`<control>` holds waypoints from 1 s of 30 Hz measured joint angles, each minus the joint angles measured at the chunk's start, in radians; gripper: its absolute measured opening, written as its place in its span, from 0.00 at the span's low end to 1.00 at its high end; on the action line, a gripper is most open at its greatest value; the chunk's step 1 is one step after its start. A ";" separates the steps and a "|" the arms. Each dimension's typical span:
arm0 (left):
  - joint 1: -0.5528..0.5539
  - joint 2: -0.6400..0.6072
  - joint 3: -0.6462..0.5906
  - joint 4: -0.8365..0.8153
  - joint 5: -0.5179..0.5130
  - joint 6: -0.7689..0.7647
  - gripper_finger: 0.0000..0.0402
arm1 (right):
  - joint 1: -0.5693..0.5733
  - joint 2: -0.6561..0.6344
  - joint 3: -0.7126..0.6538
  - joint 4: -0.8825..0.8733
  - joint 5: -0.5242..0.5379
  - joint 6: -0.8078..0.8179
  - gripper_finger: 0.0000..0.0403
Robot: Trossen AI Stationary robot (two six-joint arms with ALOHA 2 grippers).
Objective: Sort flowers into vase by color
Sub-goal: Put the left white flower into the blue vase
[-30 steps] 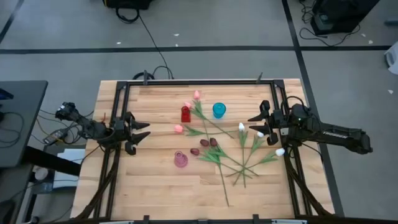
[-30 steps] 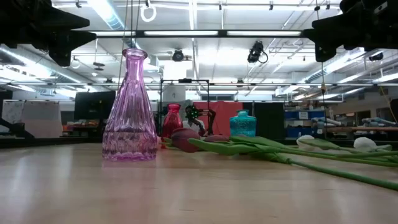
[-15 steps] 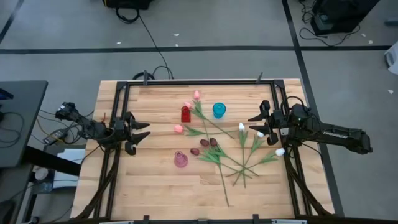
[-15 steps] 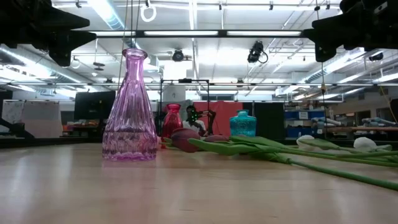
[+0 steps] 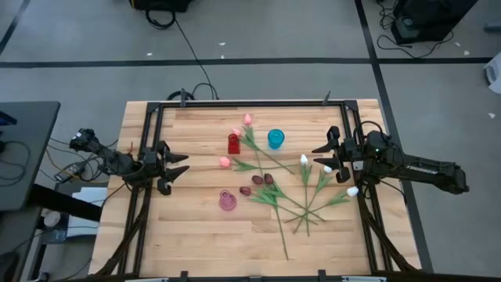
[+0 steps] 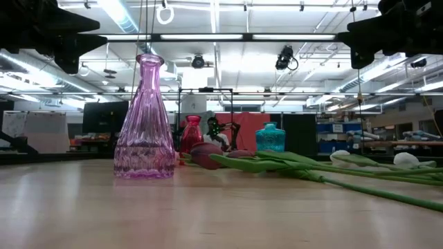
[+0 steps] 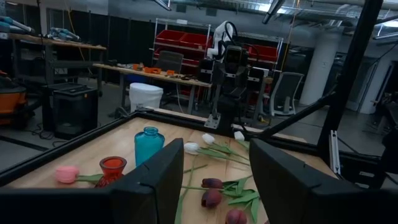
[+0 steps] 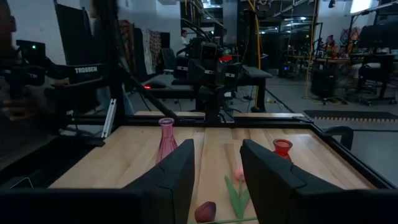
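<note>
Flowers lie loose on the wooden table, stems crossing in a fan right of the middle: white heads toward the right side, dark maroon heads near the centre, pink heads farther back by the red vase. A blue vase stands just beside those pink stems, and a pink vase stands near the maroon heads. None of the flowers is between any jaws. The left gripper hangs at the table's left edge, fingers spread, well apart from the flowers. The right gripper hangs at the right edge, fingers also spread, with the white heads close below it. Beyond the table lies a grey floor with cables; the low view shows a workshop with ceiling lights and shelves.
</note>
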 joint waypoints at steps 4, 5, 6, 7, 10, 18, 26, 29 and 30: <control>0.000 0.000 0.000 0.025 0.000 -0.001 0.47 | 0.000 0.000 0.000 0.000 0.005 -0.005 0.36; 0.000 0.000 0.000 0.030 0.000 -0.001 0.47 | 0.000 0.000 0.000 0.000 0.014 -0.007 0.36; 0.000 0.000 0.000 0.030 0.000 0.001 0.47 | 0.000 0.000 0.000 0.004 0.024 -0.007 0.36; 0.000 0.000 0.000 0.026 0.000 0.004 0.47 | 0.000 0.001 0.000 0.013 0.035 -0.008 0.36; 0.000 0.000 0.000 0.023 0.000 -0.003 0.47 | 0.000 0.002 0.000 0.043 0.051 0.025 0.36; 0.000 0.000 0.000 0.019 0.002 0.007 0.47 | 0.002 0.004 0.000 0.190 0.032 0.120 0.36; 0.000 0.010 0.000 0.052 0.150 -0.078 0.47 | 0.002 0.005 0.000 0.332 0.161 0.258 0.36; 0.000 0.042 0.000 0.104 0.237 -0.081 0.47 | 0.002 0.032 0.005 0.343 0.286 0.310 0.36; 0.000 0.059 0.000 0.125 0.259 -0.087 0.47 | 0.002 0.059 0.020 0.305 0.302 0.313 0.35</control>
